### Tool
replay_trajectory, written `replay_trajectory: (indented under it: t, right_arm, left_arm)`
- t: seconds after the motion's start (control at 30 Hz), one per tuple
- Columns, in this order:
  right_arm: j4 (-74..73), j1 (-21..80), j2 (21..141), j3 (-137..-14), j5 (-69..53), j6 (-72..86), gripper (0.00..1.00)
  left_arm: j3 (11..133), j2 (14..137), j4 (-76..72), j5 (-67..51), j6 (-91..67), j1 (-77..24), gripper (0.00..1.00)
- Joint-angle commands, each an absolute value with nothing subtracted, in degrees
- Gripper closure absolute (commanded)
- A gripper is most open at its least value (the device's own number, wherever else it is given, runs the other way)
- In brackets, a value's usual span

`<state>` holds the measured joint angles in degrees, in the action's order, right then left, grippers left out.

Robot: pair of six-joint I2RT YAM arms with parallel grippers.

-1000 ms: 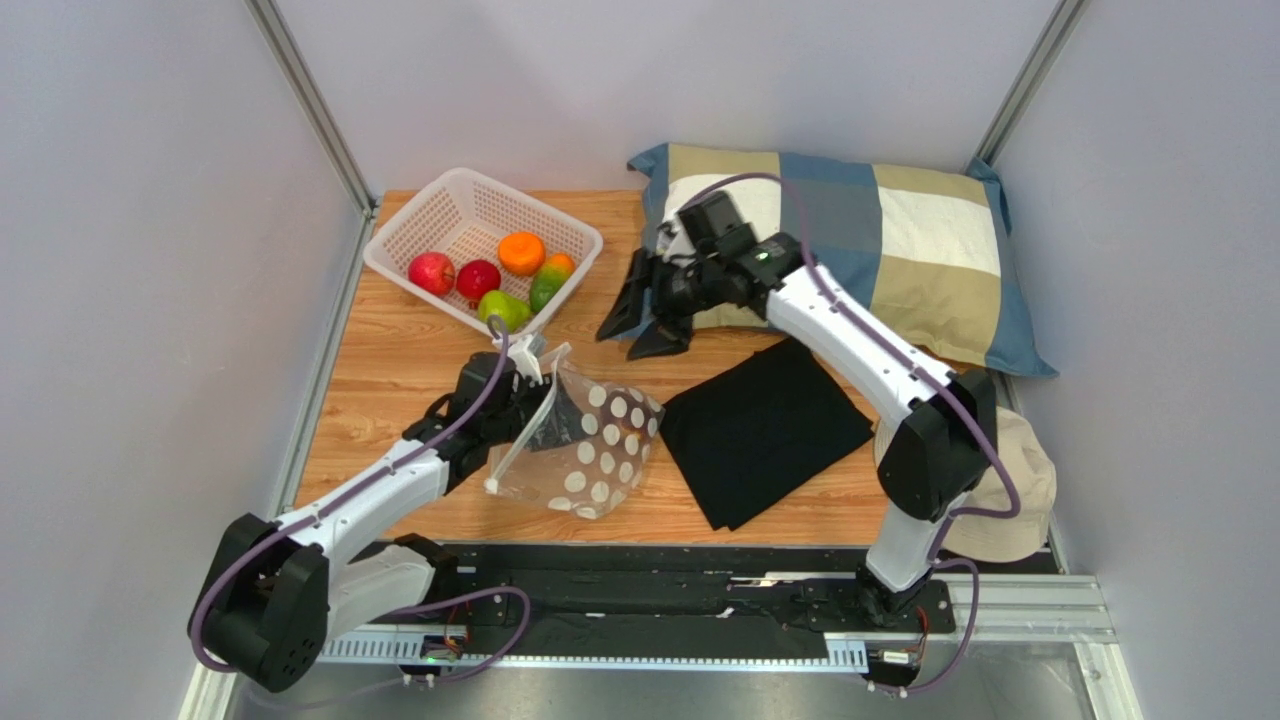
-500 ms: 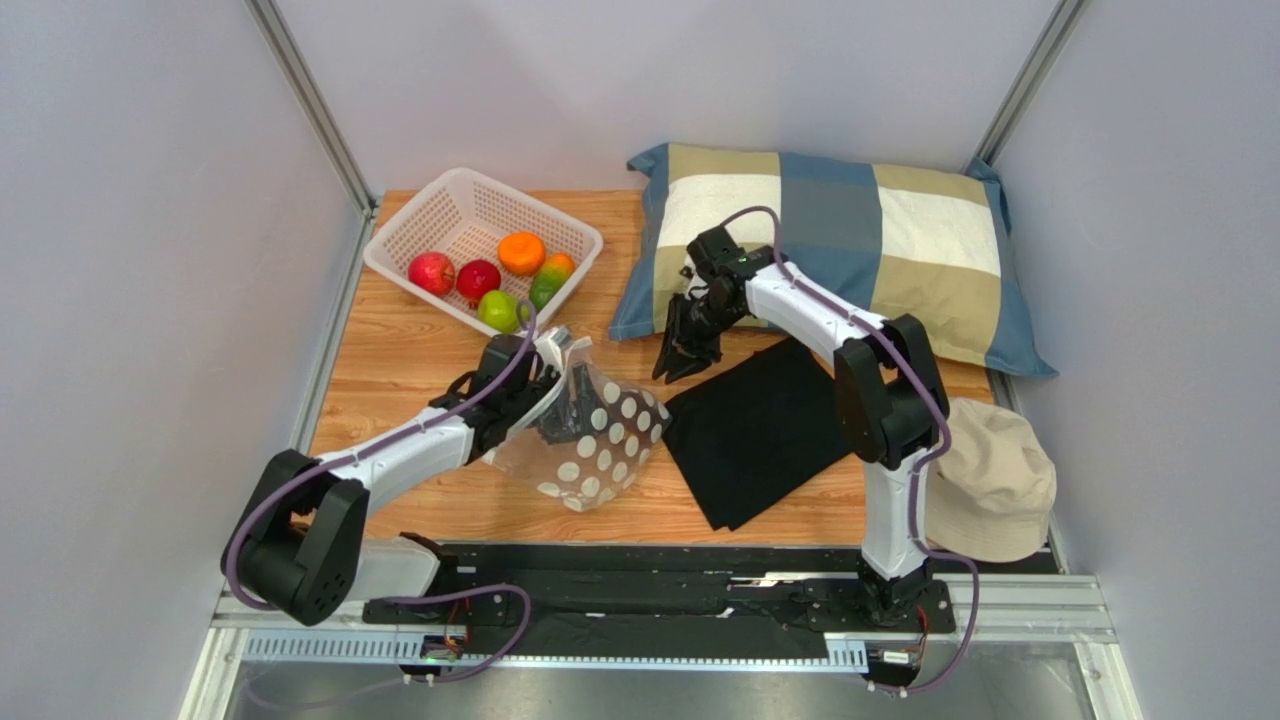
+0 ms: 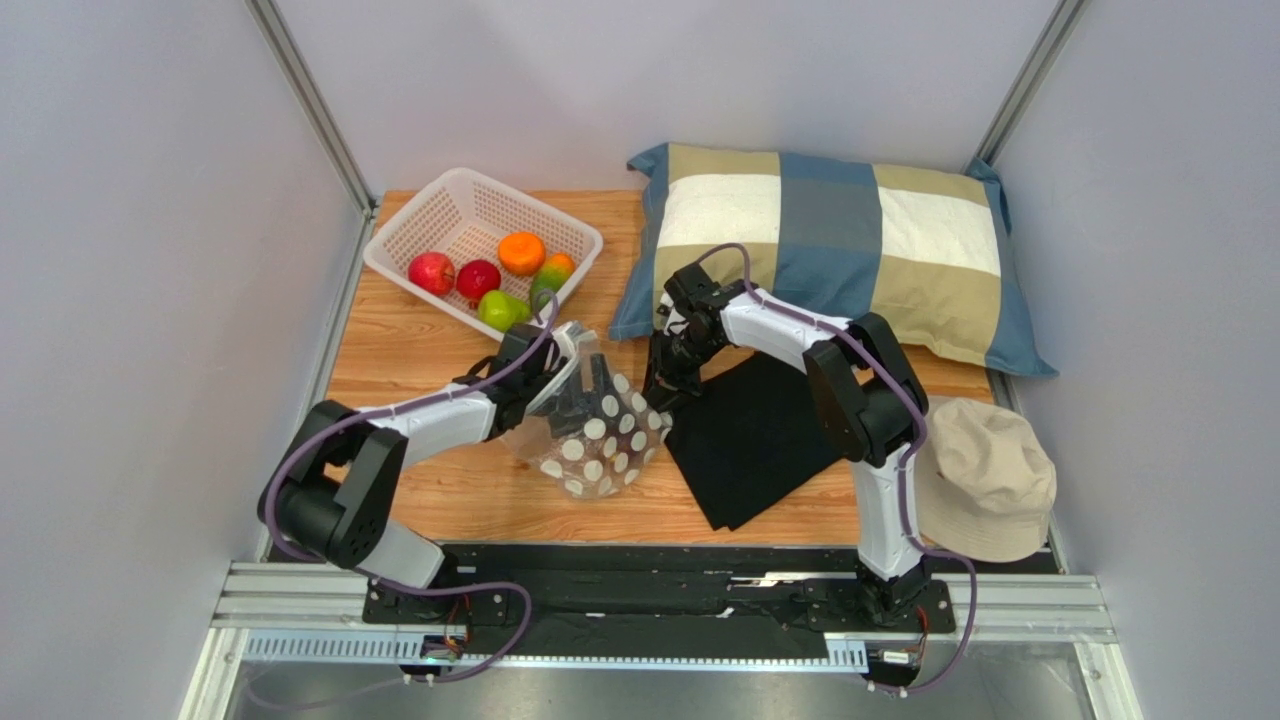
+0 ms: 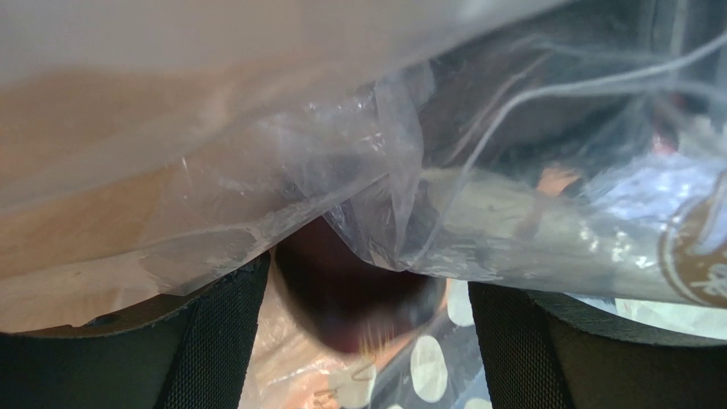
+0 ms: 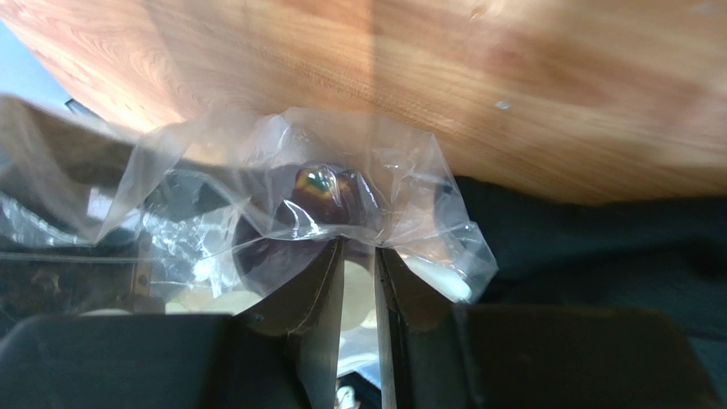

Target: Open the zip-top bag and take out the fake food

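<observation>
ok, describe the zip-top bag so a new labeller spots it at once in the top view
Start at the wooden table and find the black cloth lying flat near its middle. The zip-top bag sits just left of that cloth, nearer to the arms than the white basket. It is the only clear, crinkly thing there, with white polka dots on its face.

The left arm is stretched forward with the left gripper (image 4: 367,332) spread wide. The right gripper (image 5: 359,260) is pinched on the zip-top bag (image 3: 598,444).
</observation>
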<state>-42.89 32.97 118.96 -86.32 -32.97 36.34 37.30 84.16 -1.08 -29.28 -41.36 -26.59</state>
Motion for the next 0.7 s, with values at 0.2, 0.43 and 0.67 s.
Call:
replay_trajectory:
  t: [0.2,0.43,0.67]
  right_arm:
    - [-35.14,34.37,119.27,-85.86,-38.33,43.43,0.80]
    - [-47.45,32.35,114.97,-89.74,-28.31,34.72,0.70]
    - [-52.29,26.99,107.85,-83.85,-27.08,33.40,0.61]
  left_arm:
    - [41.04,90.00,-2.39,-31.20,-39.56,-26.98,0.13]
    - [41.66,87.36,8.61,-33.48,-35.07,-26.98,0.16]
    - [39.11,88.68,8.71,-35.60,-37.00,-26.98,0.19]
